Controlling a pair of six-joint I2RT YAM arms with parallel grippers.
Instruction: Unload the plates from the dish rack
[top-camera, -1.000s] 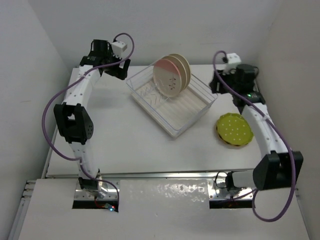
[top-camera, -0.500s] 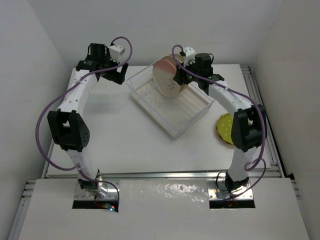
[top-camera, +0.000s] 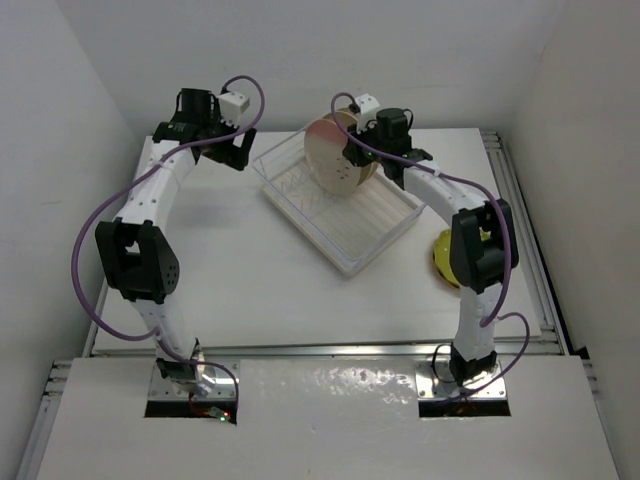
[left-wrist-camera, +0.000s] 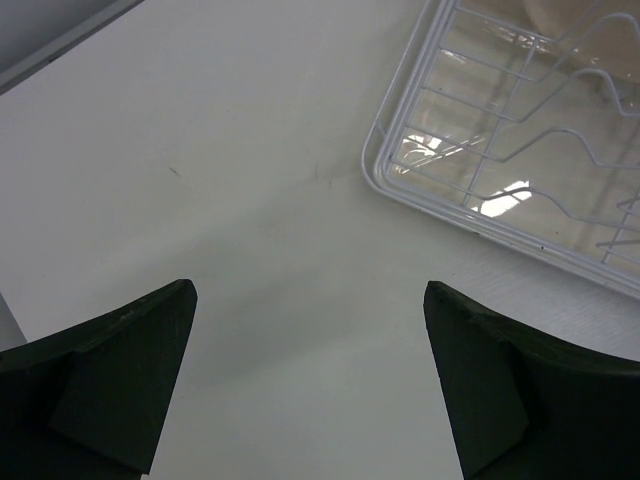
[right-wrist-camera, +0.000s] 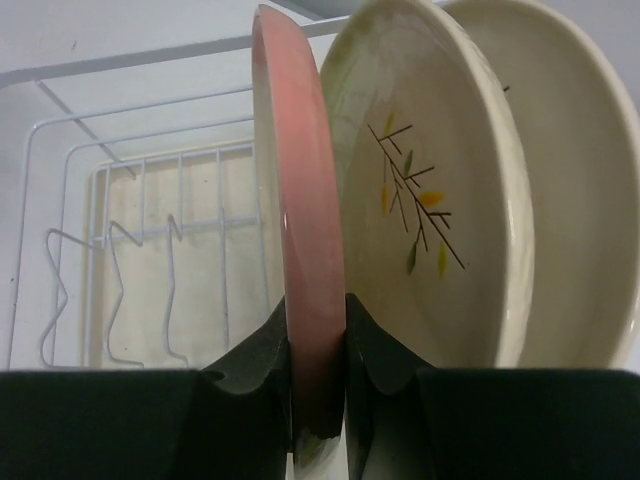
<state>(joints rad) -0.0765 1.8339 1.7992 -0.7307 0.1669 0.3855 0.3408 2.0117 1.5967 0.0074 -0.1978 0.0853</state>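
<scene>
**Right end effector clamped on the pink plate's rim**

Right end effector (right-wrist-camera: 318, 335) grips the pink plate (right-wrist-camera: 300, 200), one finger pressed against each face of its rim. That plate stands upright on edge at the far corner of the dish rack (top-camera: 372, 228), which sits at an angle near the counter's (top-camera: 250, 270) rear edge. Just behind it stand a cream plate (right-wrist-camera: 430, 220) with a leaf sprig and a beige plate (right-wrist-camera: 565, 200). A yellow-green plate (top-camera: 444, 260) lies flat near the counter's right edge, partly hidden by the arm. Left end effector (left-wrist-camera: 308, 292) hangs with its fingers wide apart, holding nothing, above bare counter just beside the rack's left corner.
</scene>
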